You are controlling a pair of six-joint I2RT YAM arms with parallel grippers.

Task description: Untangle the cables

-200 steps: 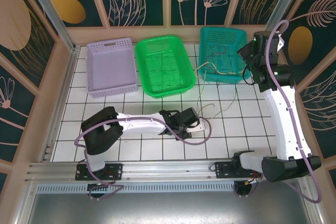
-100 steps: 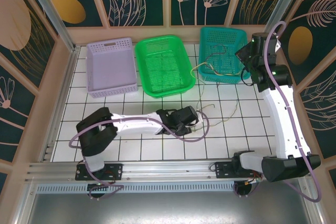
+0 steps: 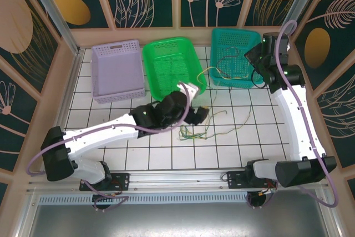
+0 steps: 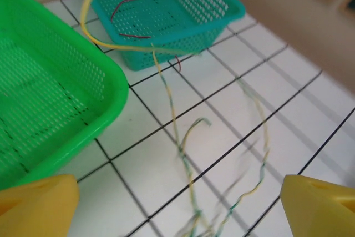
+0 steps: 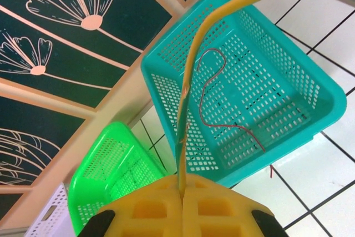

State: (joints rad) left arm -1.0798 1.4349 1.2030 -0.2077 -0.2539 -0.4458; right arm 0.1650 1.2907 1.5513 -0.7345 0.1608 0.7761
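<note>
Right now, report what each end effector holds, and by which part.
Right end effector pinches the yellow cable near one end, the tip poking past. Left end effector is open, holding nothing.

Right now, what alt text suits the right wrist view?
The shut yellow right hand pinches a thin yellow cable that rises in front of a teal perforated plastic basket holding a thin reddish-brown wire. A bright green plastic basket sits nearby.
</note>
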